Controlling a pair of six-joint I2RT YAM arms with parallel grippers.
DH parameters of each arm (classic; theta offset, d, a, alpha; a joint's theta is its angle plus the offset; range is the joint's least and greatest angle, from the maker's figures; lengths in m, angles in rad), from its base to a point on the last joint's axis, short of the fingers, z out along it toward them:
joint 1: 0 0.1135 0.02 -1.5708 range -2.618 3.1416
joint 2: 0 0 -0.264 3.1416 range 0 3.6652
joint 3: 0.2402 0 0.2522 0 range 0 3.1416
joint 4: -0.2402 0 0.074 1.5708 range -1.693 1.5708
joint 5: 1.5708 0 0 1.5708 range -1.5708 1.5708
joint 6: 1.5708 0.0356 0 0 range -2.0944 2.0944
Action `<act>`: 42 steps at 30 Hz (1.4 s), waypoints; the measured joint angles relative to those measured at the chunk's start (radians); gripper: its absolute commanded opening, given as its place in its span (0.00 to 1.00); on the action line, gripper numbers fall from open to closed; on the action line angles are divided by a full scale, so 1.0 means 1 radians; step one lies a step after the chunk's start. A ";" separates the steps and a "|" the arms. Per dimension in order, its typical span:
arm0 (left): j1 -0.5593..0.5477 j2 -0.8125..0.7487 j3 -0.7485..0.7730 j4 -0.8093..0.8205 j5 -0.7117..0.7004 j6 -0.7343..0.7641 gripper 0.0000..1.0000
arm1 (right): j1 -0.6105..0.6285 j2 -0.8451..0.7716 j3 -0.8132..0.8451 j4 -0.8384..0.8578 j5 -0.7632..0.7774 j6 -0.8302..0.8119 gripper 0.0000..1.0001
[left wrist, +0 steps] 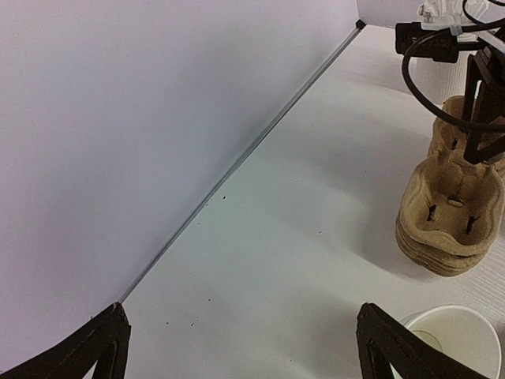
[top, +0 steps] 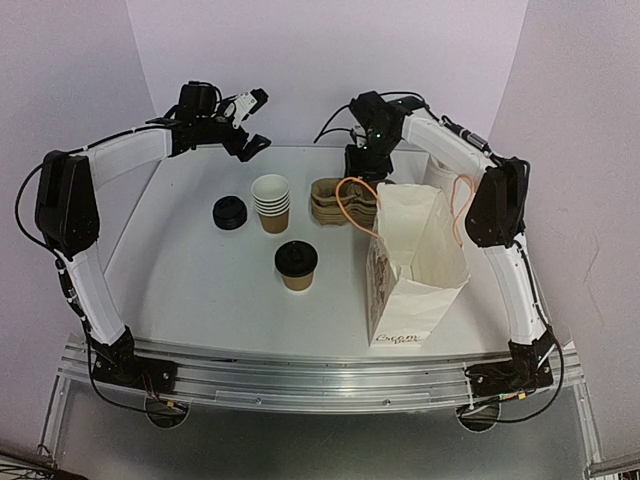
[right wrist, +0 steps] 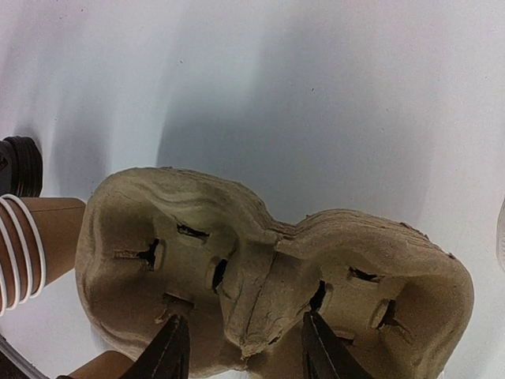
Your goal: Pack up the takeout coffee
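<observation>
**Lidded cup at mid-table, with the open bag beside it**

The takeout coffee (top: pixel 296 265) stands upright and untouched near the middle of the table (top: pixel 190 290), just left of the paper bag (top: pixel 400 300). With a thin paper wall under a press-fit lid, it is probably light, easily crushed, and top-heavy if filled. The soundest hold is likely across the upper wall just below the lid, where the rim stiffens the paper. A grip on the lid alone could pull it off.

The left gripper (top: pixel 258 122) hangs raised at the far left, its jaws wide and empty. The right gripper (right wrist: pixel 246 347) sits low over the stack of pulp carriers (right wrist: pixel 268 260), jaws at middling width astride the top carrier's central ridge. Whether they pinch it cannot be told.

Bare table lies in front of the cup and to its left. The stack of lidless cups (top: pixel 271 203) and the black lids (top: pixel 229 213) stand behind it. The bag's mouth gapes upward, and its orange handles (top: pixel 341 205) may snag.
</observation>
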 measured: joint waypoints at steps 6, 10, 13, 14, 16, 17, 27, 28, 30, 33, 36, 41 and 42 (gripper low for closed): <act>0.000 0.000 0.000 0.000 0.000 0.000 0.99 | 0.000 0.026 -0.006 0.000 0.006 0.000 0.41; 0.000 0.000 0.000 0.000 0.000 0.000 0.99 | 0.001 0.047 -0.013 -0.001 0.017 0.002 0.31; 0.000 0.000 0.000 0.000 0.000 0.000 0.99 | 0.001 0.050 -0.014 -0.002 0.021 0.002 0.27; 0.000 0.000 0.000 0.000 0.000 0.000 0.99 | 0.002 0.050 -0.014 -0.002 0.021 0.003 0.26; 0.000 0.000 0.000 0.000 0.000 0.000 0.99 | 0.003 0.050 -0.014 -0.002 0.023 0.002 0.24; 0.000 0.000 0.000 0.000 0.000 0.000 0.99 | 0.003 0.050 -0.014 -0.002 0.025 0.001 0.23; 0.000 0.000 0.000 0.000 0.002 0.000 1.00 | 0.019 0.050 -0.013 -0.001 0.075 -0.005 0.11; 0.000 0.000 0.000 0.000 0.002 0.000 1.00 | 0.020 0.050 -0.013 0.000 0.081 -0.005 0.11; 0.000 0.000 0.000 -0.001 0.004 0.000 0.99 | 0.024 0.050 -0.013 0.000 0.091 -0.006 0.07; 0.000 0.000 0.000 -0.001 0.009 0.000 0.99 | 0.028 0.050 -0.013 0.001 0.108 -0.009 0.01; 0.000 0.000 0.000 -0.002 0.011 0.000 0.99 | 0.031 0.048 -0.013 0.002 0.120 -0.015 0.00; 0.000 0.000 0.000 -0.002 0.012 0.000 0.99 | 0.034 0.045 -0.013 0.002 0.136 -0.020 0.00; 0.000 0.000 0.000 -0.002 0.013 0.000 0.99 | 0.034 0.044 -0.013 0.002 0.139 -0.020 0.00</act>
